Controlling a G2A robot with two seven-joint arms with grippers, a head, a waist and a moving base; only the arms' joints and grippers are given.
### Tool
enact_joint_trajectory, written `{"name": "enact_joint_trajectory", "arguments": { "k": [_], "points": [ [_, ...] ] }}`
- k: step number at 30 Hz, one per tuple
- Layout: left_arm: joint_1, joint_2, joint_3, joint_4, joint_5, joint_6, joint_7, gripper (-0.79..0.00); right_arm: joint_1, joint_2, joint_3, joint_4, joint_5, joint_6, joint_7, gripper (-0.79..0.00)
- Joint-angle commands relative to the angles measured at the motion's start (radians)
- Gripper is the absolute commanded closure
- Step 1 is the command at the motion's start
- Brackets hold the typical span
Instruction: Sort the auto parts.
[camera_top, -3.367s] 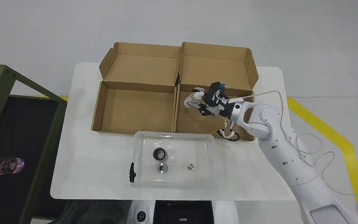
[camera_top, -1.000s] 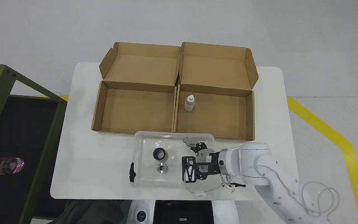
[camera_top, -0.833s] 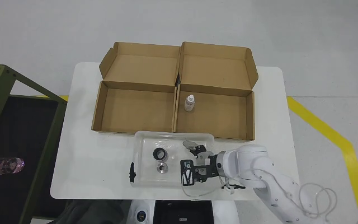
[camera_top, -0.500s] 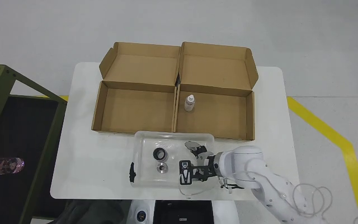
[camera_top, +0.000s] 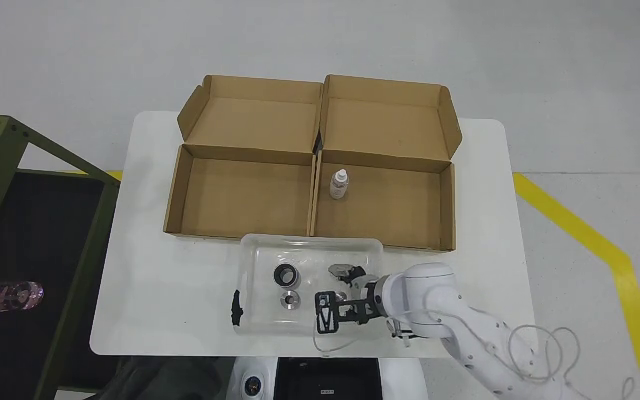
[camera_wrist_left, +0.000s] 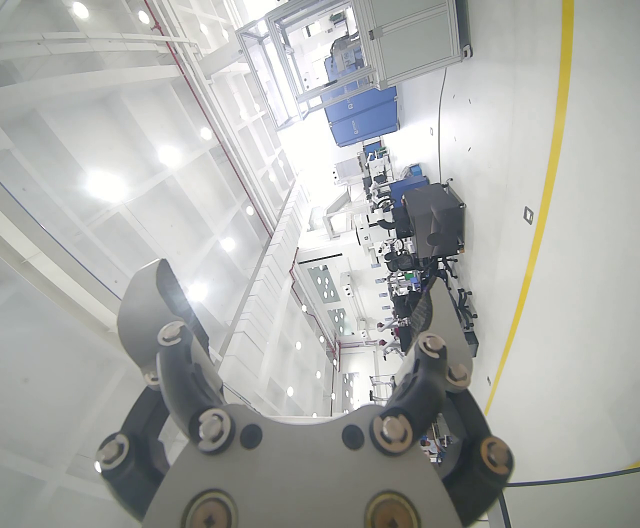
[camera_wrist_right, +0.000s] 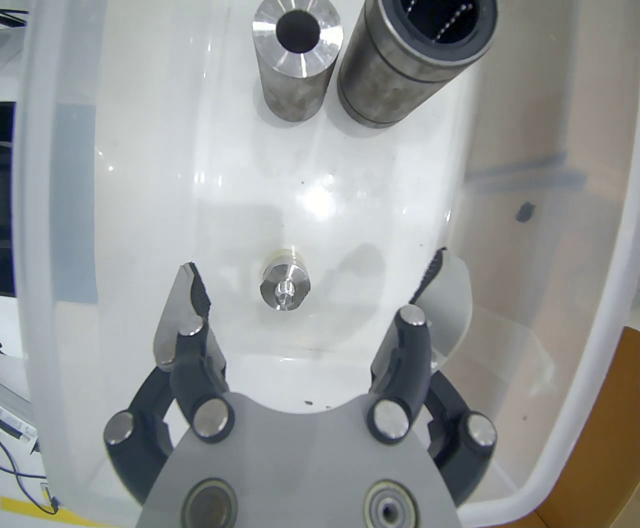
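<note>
Right gripper (camera_wrist_right: 314, 274) has shifted farther across the clear tray (camera_wrist_right: 575, 390). Fingers spread wide, empty; small hex fitting (camera_wrist_right: 285, 291) stands between them, untouched. Steel cylinder (camera_wrist_right: 296, 55) and bearing sleeve (camera_wrist_right: 410, 65) stand beyond the fingertips.

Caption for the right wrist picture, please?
Open right gripper over a small fitting in the clear tray; steel sleeve and dark bearing beyond.

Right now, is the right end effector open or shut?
Open: the right end effector has its fingers wide apart, either side of the fitting in the tray, not touching it.
</note>
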Motion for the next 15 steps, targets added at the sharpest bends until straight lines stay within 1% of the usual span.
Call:
{"name": "enact_joint_trajectory", "arguments": {
  "k": [1, 7, 10, 12, 13, 15],
  "points": [
    [0.0, 0.0, 0.0, 0.0, 0.0, 0.0, 0.0, -0.785, 0.005, -0.001, -0.009, 0.005, 0.0, 0.001, 0.009, -0.394],
    [0.0, 0.0, 0.0, 0.0, 0.0, 0.0, 0.0, -0.785, 0.018, -0.004, -0.03, 0.016, -0.002, 0.013, 0.036, -0.339],
    [0.0, 0.0, 0.0, 0.0, 0.0, 0.0, 0.0, -0.785, 0.024, -0.005, -0.038, 0.019, 0.002, 0.016, 0.047, -0.277],
    [0.0, 0.0, 0.0, 0.0, 0.0, 0.0, 0.0, -0.785, 0.026, -0.006, -0.043, 0.021, 0.006, 0.016, 0.053, -0.212],
    [0.0, 0.0, 0.0, 0.0, 0.0, 0.0, 0.0, -0.785, 0.027, -0.006, -0.045, 0.021, 0.009, 0.015, 0.055, -0.163],
    [0.0, 0.0, 0.0, 0.0, 0.0, 0.0, 0.0, -0.785, 0.029, -0.006, -0.047, 0.021, 0.012, 0.013, 0.057, -0.031]
  ]
}}
